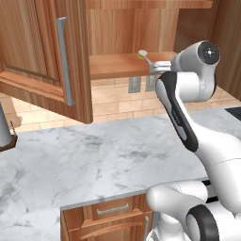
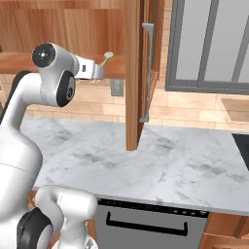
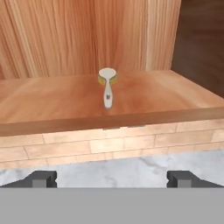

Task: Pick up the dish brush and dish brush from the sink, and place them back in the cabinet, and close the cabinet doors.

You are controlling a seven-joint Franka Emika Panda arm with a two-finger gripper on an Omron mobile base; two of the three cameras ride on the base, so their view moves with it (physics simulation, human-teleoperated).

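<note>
Kitchen, marble counter (image 1: 94, 155), prob. dishwasher (image 2: 146, 226)

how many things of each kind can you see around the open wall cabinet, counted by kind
small white dish brush with round white head, lying on the shelf: 1
open reddish-brown wooden panelled cabinet doors: 2
long vertical silver bar handles: 2
grey wall outlet plates: 2
total: 7

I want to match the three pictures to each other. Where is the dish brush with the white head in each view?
Left base view: the dish brush lies on the cabinet shelf, upper middle, just left of the gripper.
Right base view: the brush is on the shelf, upper left, beside the gripper.
Hand view: the brush lies in the middle of the shelf, head away from the camera.
Shared landmark: the wooden shelf edge above the brick wall.
</note>
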